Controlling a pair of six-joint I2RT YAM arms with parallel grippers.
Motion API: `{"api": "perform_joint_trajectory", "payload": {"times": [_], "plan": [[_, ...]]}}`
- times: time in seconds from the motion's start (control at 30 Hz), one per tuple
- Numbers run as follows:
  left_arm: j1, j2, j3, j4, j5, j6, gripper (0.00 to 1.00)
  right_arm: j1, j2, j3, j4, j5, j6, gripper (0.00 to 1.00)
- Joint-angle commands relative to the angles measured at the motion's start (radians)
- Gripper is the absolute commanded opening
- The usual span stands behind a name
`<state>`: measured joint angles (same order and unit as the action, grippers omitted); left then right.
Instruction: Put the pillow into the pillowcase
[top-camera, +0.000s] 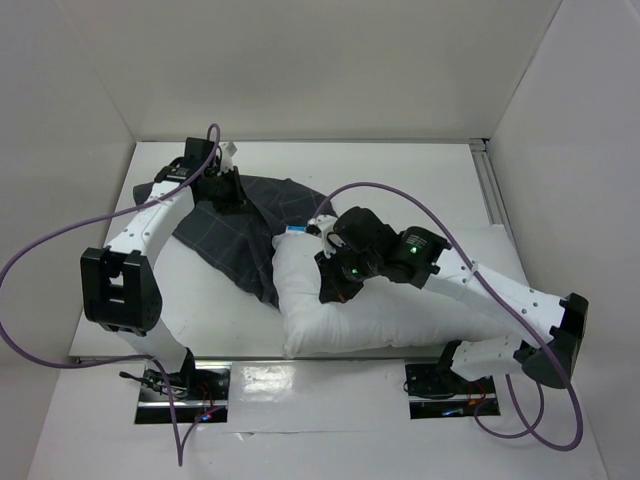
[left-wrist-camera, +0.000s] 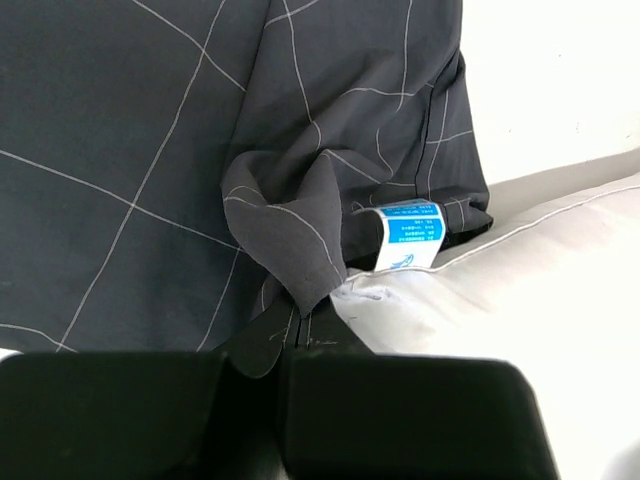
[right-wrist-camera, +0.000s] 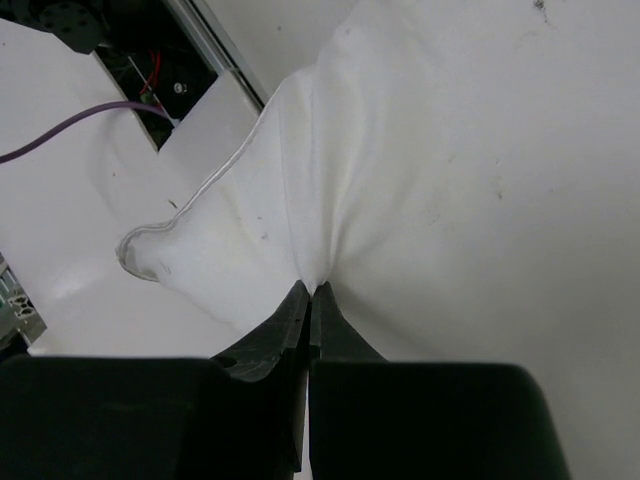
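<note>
Near end of the pillow (top-camera: 400, 315): here it lies, white and puffy, flat on the table (top-camera: 420, 170) just ahead of the arm bases. All of this end is bare, with no cloth over it.
Right claw (right-wrist-camera: 310, 292): jaws pressed tight together on a pinch of the pillow's top skin. The fabric puckers up into the grip, over towards the pillow's far left part.
Pillow's far corner: the corner with the blue label (left-wrist-camera: 410, 237) sits right at the edge of the pillowcase (left-wrist-camera: 130, 150), touching it. The dark hem laps over it a little, but whether that corner is truly inside the mouth I cannot tell.
Pillowcase: limp and wrinkled, spread beyond the pillow to the far left, looking flat and unfilled.
Left claw (left-wrist-camera: 288, 335): furthest out, closed on a bunched fold of the pillowcase's edge, no gap between the jaws.
Done, by my reckoning: both cloths are gripped, and corner and opening meet.
Left to do: nearly everything. The mouth must be held open and the whole body of the pillow fed in.
</note>
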<state>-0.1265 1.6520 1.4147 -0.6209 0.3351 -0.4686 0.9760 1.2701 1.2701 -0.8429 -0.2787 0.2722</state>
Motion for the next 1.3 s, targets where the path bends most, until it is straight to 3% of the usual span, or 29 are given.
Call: {"api": "perform_joint_trajectory", "payload": {"times": [0.0, 0.37, 0.5, 0.63, 0.77, 0.93, 1.13, 1.27], "plan": [[0.008, 0.008, 0.004, 0.021, -0.002, 0.028, 0.0, 0.035, -0.041, 0.048, -0.03, -0.022, 0.036, 0.0], [0.027, -0.07, -0.026, 0.021, -0.002, 0.056, 0.0, 0.035, 0.025, 0.094, -0.056, -0.106, -0.047, 0.0], [0.027, -0.118, -0.068, 0.012, 0.118, 0.087, 0.0, 0.011, 0.069, 0.119, 0.025, 0.078, -0.056, 0.0], [0.027, -0.234, -0.144, -0.008, 0.16, 0.087, 0.0, -0.097, 0.184, 0.23, 0.1, 0.151, -0.09, 0.0], [0.018, -0.32, -0.175, -0.028, 0.169, 0.099, 0.0, -0.174, 0.193, 0.227, 0.206, 0.187, -0.09, 0.0], [-0.001, -0.333, -0.154, -0.065, 0.209, 0.122, 0.0, -0.246, 0.193, 0.218, 0.272, 0.284, -0.016, 0.0], [-0.025, -0.301, -0.145, -0.096, 0.13, 0.143, 0.0, -0.255, 0.1, 0.173, 0.363, 0.266, 0.01, 0.0], [-0.045, -0.279, -0.125, -0.109, 0.15, 0.153, 0.0, -0.289, 0.1, 0.206, 0.338, 0.398, 0.01, 0.0]]}}
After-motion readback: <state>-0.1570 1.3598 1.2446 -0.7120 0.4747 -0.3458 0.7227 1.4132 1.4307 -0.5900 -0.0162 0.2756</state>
